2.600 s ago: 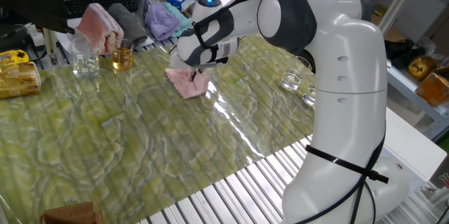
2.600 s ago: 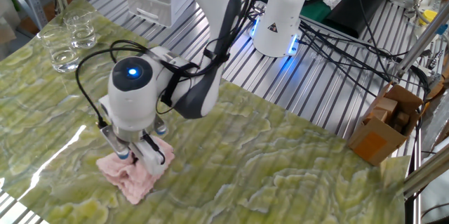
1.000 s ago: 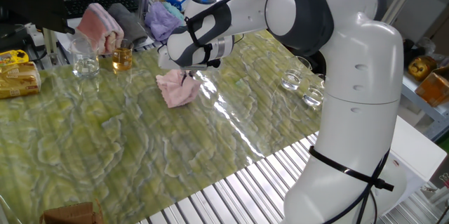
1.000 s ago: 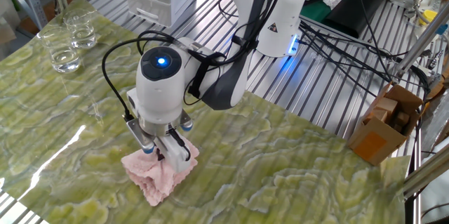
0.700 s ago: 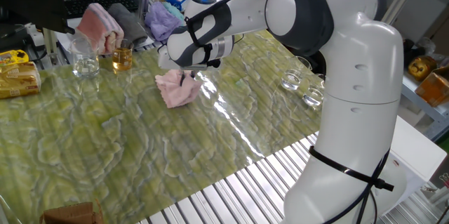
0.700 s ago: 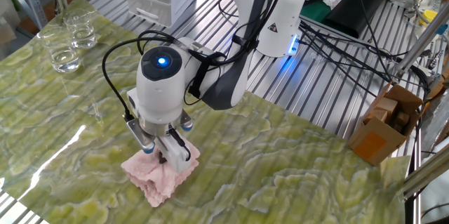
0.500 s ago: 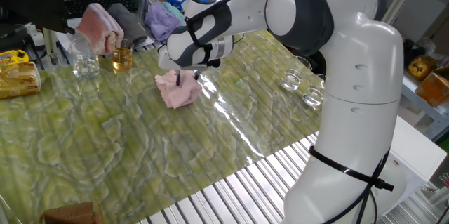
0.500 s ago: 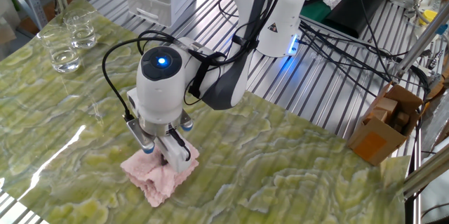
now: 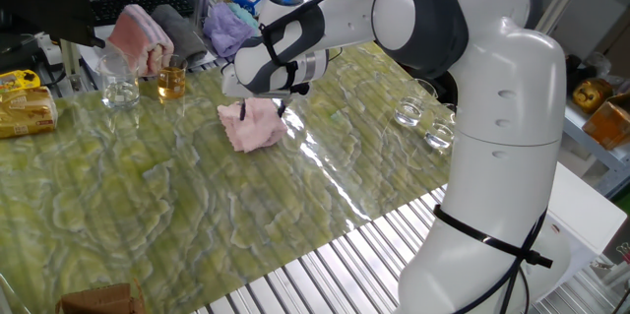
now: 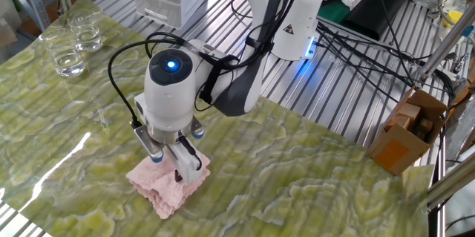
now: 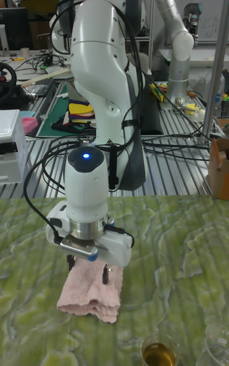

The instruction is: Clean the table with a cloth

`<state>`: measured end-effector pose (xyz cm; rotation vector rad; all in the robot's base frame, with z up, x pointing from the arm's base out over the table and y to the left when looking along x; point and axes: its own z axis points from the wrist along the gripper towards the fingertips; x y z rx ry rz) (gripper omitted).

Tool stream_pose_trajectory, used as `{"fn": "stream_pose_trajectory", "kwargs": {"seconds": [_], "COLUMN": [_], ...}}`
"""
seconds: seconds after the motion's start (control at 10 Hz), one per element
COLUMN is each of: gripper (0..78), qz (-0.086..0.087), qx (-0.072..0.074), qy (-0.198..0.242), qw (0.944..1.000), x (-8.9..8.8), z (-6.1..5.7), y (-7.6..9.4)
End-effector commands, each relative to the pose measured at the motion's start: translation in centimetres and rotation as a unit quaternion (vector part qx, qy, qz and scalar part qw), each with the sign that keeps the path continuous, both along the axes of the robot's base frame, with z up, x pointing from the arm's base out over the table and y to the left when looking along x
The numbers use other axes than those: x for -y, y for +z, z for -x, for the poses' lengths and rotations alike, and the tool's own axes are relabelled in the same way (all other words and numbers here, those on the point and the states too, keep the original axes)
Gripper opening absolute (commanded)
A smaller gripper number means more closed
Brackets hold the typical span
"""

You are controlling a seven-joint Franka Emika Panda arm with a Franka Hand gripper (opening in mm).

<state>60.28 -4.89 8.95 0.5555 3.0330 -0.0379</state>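
Here, crumpled pale pink cloth (image 10: 165,186) on marbled green table (image 10: 312,185), gripper (image 10: 169,173) jaws open, pressing into it.

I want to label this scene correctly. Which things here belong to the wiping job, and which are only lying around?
Belong to the job:
- cloth under the pincer
- table

Only lying around:
- folded pink towel
- lavender cloth
- glass of amber liquid
- empty glasses

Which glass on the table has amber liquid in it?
The glass with amber liquid stands next to a clear one, in front of the folded pink towel. The others look clear.
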Motion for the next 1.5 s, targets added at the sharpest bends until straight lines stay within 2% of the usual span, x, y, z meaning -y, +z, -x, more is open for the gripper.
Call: {"fn": "stream_pose_trajectory", "kwargs": {"seconds": [0.1, 0.2, 0.3, 0.7, 0.9, 1.0, 1.1, 1.5], "gripper": [77.4, 77.4, 77.4, 77.4, 77.4, 77.4, 77.4, 77.4], "qz": [0.001, 0.012, 0.012, 0.016, 0.016, 0.016, 0.001, 0.004], "qx": [0.001, -0.009, -0.011, -0.011, -0.011, -0.012, -0.023, -0.035], "qy": [0.000, -0.005, -0.003, -0.003, 0.001, 0.001, 0.005, 0.011], "qw": [1.0000, 0.9999, 0.9999, 0.9998, 0.9998, 0.9998, 0.9997, 0.9993], "x": [-0.1, -0.6, -0.4, -0.5, -0.1, 0.0, 0.7, 2.0], "z": [0.0, 1.5, 1.7, 2.0, 2.6, 2.6, 2.6, 2.8], "y": [0.3, 5.6, 6.3, 6.9, 8.4, 8.5, 10.0, 12.2]}}
